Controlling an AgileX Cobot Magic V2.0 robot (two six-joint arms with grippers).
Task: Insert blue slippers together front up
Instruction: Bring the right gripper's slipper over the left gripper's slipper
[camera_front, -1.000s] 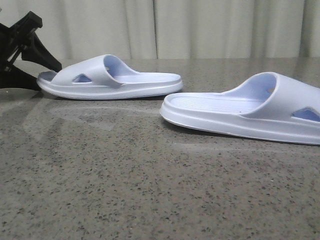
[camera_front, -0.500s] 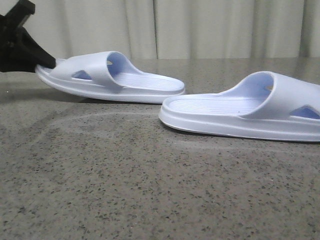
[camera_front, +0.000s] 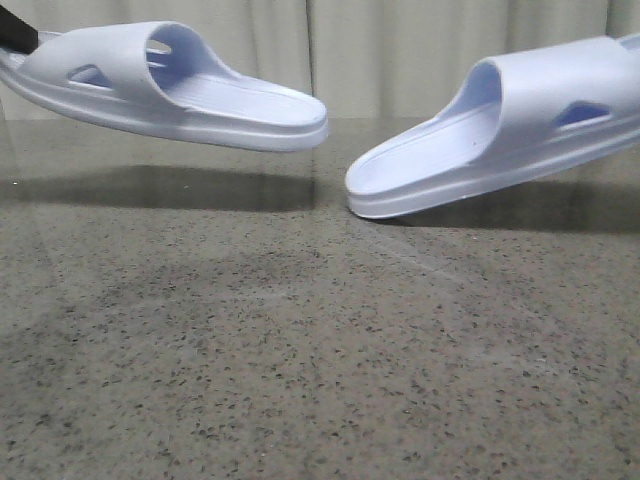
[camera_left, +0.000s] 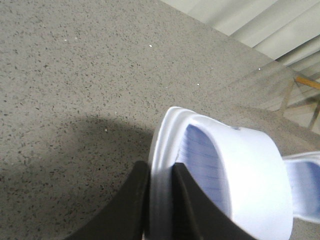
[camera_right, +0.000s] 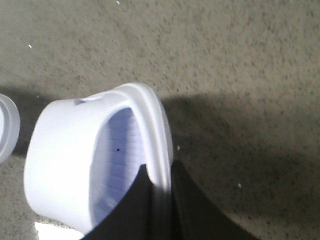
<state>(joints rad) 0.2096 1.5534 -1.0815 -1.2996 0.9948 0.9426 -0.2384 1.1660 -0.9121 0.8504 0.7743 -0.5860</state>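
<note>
Each pincer, left (camera_left: 161, 200) and right (camera_right: 159, 200), is clenched on the toe rim of one blue slipper (camera_front: 170, 85) (camera_front: 500, 130), left heel hanging inward off the bench (camera_front: 300, 350), right heel still touching it, presumably for nesting.

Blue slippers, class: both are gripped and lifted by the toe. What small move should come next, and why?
Probably bring the two slippers toward each other. The left gripper pinches the left slipper at its toe edge, the right gripper likewise holds the right slipper, and a gap separates their facing heels, both tilted downward.
</note>
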